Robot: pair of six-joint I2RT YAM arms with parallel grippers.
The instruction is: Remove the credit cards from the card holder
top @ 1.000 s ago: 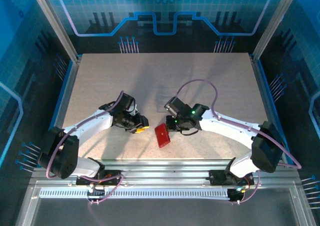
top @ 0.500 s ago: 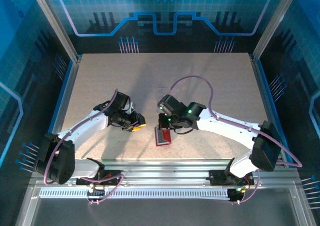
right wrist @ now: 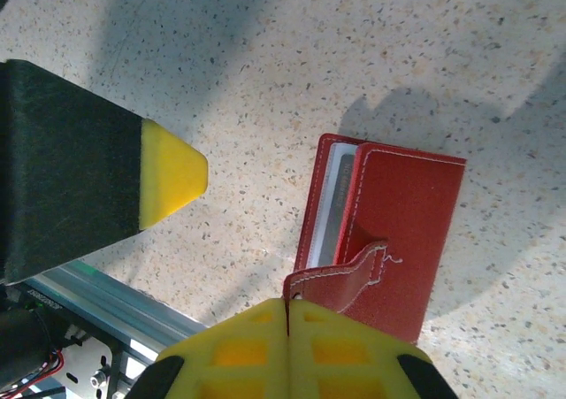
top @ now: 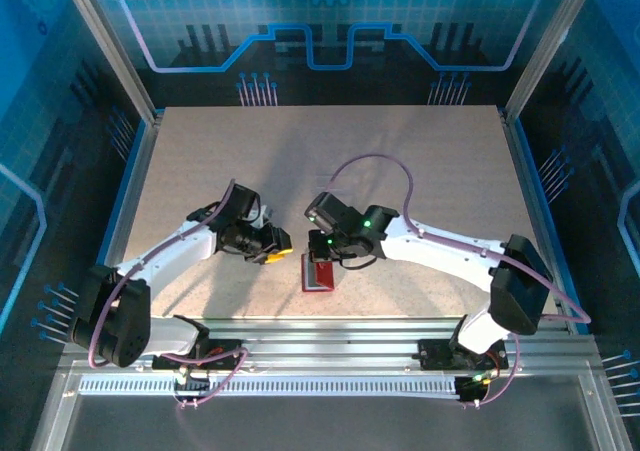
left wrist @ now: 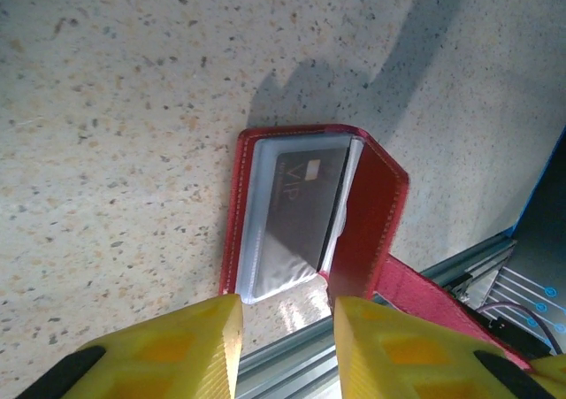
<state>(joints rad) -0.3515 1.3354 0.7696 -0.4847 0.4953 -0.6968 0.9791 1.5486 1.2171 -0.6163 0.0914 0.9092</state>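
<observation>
Where right tool (right wrist: 287,309) pinches, card holder (right wrist: 402,213) tab (right wrist: 345,271)

The card holder (top: 318,275) is a small dark-red folding case with stitched edges. It lies on the speckled tabletop (left wrist: 106,107) near the front edge, about midway across. It is partly open: the back half lies flat and shows a pale grey inner pocket, while the red cover (right wrist: 407,231) stands tilted up over it with its side tab (right wrist: 340,280) lifted. A dark grey credit card (left wrist: 301,200) marked "VIP" sits inside the clear pocket.
</observation>
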